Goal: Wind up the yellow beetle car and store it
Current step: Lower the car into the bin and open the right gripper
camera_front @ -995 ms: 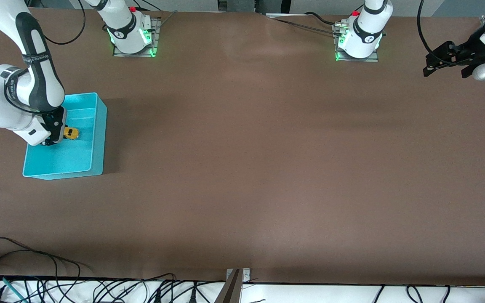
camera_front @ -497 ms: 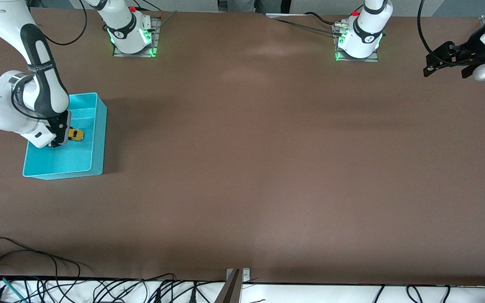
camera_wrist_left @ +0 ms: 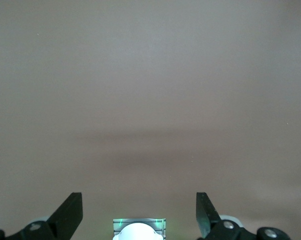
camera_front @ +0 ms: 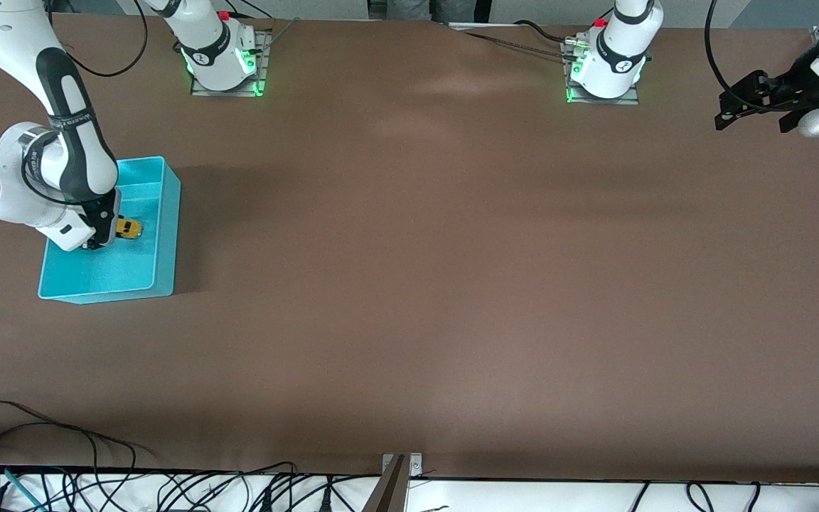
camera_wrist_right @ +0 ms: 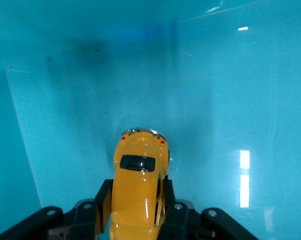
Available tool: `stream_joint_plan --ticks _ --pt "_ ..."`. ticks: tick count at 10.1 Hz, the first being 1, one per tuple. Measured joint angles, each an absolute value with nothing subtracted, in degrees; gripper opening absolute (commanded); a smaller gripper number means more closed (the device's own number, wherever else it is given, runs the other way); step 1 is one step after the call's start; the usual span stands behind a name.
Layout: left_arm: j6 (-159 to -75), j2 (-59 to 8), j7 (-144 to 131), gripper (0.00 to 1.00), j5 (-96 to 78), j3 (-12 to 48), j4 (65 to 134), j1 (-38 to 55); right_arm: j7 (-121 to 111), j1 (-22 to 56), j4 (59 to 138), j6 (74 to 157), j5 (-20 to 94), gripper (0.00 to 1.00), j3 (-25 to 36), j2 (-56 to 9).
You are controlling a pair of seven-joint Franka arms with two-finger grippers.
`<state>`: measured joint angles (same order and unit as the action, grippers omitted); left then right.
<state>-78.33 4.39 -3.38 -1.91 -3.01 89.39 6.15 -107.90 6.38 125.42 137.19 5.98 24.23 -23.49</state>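
The yellow beetle car [camera_front: 127, 227] is inside the turquoise bin [camera_front: 165, 235], held low over the bin's floor. My right gripper [camera_front: 100, 235] is shut on the car. In the right wrist view the car [camera_wrist_right: 138, 185] sits between the black fingers [camera_wrist_right: 103, 202], its rounded end pointing at the bin's wall [camera_wrist_right: 90, 75]. My left gripper [camera_front: 754, 103] is open and empty, waiting in the air over the table's edge at the left arm's end. In the left wrist view its gripper [camera_wrist_left: 139, 215] shows wide apart over bare table.
The brown table [camera_front: 452, 284] stretches between the two arms. The two arm bases [camera_front: 223, 60] stand along the table's edge farthest from the front camera. Loose cables [camera_front: 97, 483] lie past the table's near edge.
My right gripper shifted with the car a little toward the bin's wall on the left arm's side during the first half second, then stayed almost still. The left arm has not moved.
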Motion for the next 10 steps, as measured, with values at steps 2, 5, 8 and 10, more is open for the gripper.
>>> stream_joint_plan --ticks 2,5,8,10 --pt "-78.3 4.4 -3.4 1.0 -1.9 -3.0 89.4 6.1 -111.1 6.2 125.3 137.2 8.9 0.0 24.2 -23.8" --pt "-78.3 4.4 -3.4 1.0 -1.9 -3.0 89.4 6.1 -111.7 6.1 125.1 137.1 9.3 0.32 24.2 -23.9" --pt "-78.3 4.4 -3.4 1.0 -1.9 -3.0 89.4 6.1 -111.8 6.1 124.8 137.1 9.3 0.66 24.2 -24.1" --pt "-78.3 4.3 -3.4 1.0 -1.9 -3.0 89.4 6.1 -111.8 6.1 124.2 137.9 9.8 0.79 24.0 -25.7"
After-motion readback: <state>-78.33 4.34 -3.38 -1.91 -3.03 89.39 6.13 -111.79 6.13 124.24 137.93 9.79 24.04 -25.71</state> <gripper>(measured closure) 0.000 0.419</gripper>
